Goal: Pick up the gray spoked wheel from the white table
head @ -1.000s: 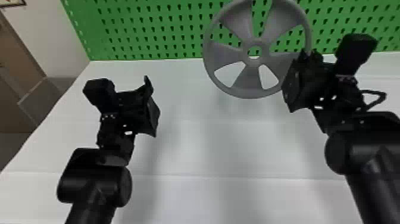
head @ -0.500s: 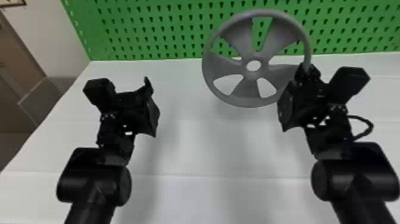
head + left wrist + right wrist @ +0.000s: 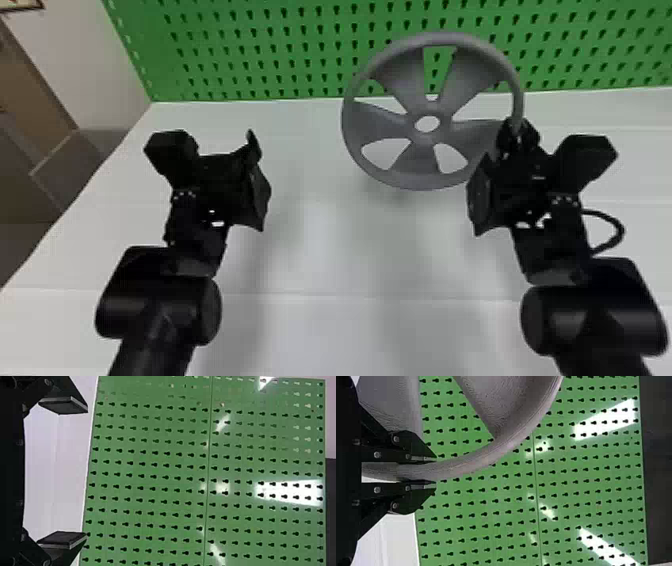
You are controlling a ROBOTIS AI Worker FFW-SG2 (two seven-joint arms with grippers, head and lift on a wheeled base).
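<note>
Gray spoked wheel (image 3: 417, 161) held by rim in right tool (image 3: 500, 162), mostly to robot's left of it, above white tabletop (image 3: 325, 255), before green pegboard (image 3: 155, 60). Right arm (image 3: 590, 320) in from bottom edge, forearm slanting inward, tool aimed forward. Right fingers (image 3: 417, 449) clenched on both sides of rim, touching it. Left arm (image 3: 155, 310) over left side of tabletop; left tool (image 3: 257, 172) released, fingers wide apart.

Pegboard (image 3: 300, 15): behind table (image 3: 325, 260). Wheel (image 3: 415, 162): above table, before pegboard; right-hand rim between fingers of right gripper (image 3: 500, 159). Left gripper (image 3: 256, 167): over table, left of wheel, well apart.
</note>
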